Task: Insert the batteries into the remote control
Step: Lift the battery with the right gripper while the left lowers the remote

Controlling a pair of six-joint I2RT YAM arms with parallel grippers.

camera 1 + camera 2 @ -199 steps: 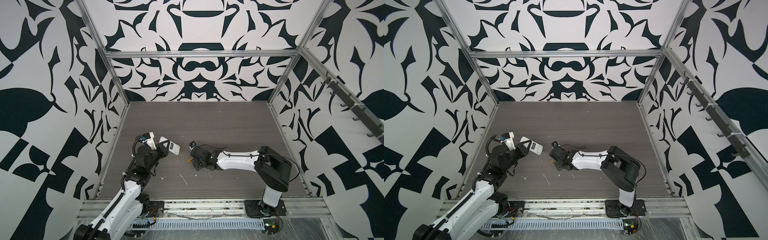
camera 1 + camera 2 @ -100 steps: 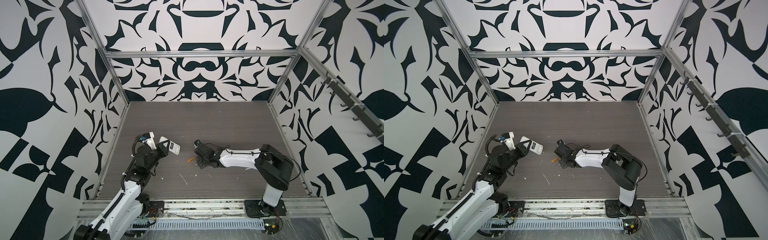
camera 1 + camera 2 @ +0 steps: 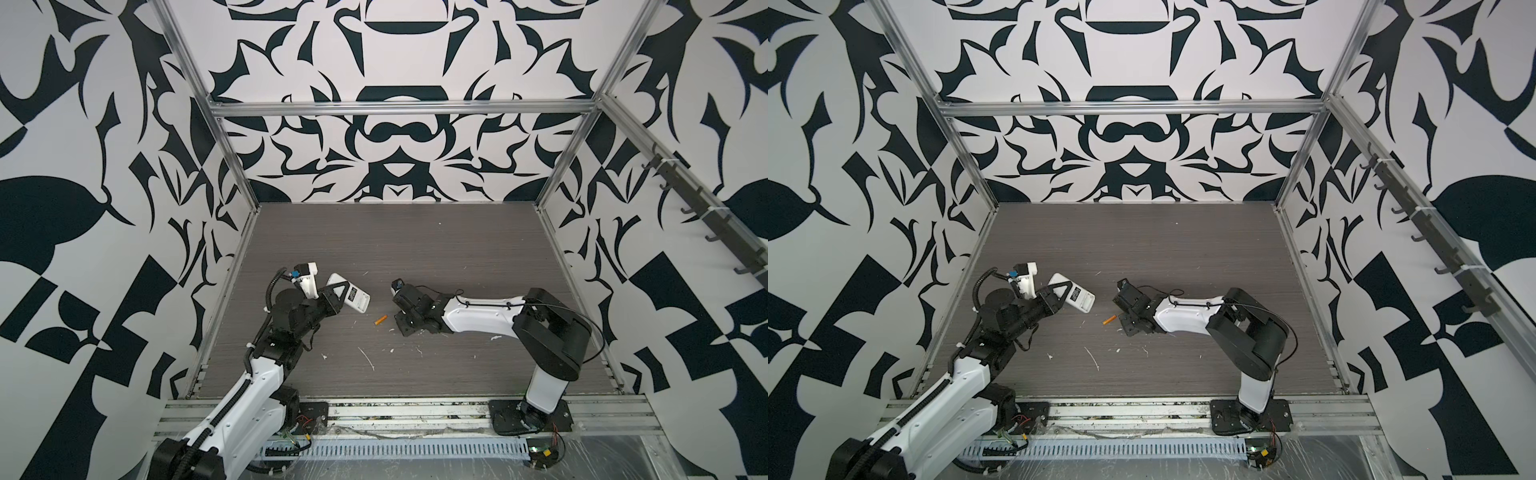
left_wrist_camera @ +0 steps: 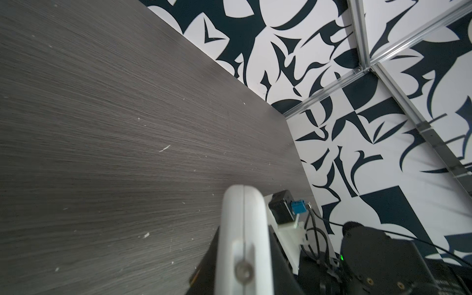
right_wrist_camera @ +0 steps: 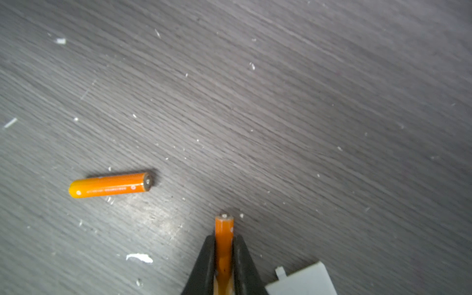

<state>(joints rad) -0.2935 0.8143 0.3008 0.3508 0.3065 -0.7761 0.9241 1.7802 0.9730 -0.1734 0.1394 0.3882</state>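
While its print is too small to read, one battery (image 5: pixel 110 184) lies flat on the table (image 5: pixel 306 102) — right pincer (image 5: pixel 224 258) clamps another battery (image 5: pixel 224 229) lengthwise; left pincer (image 3: pixel 337 296) grips the remote (image 3: pixel 352 296).

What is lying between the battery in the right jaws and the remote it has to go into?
Only the second battery lies on the table in that gap. The right gripper pinches its battery, and the left gripper holds the remote control up, so that path looks clear.
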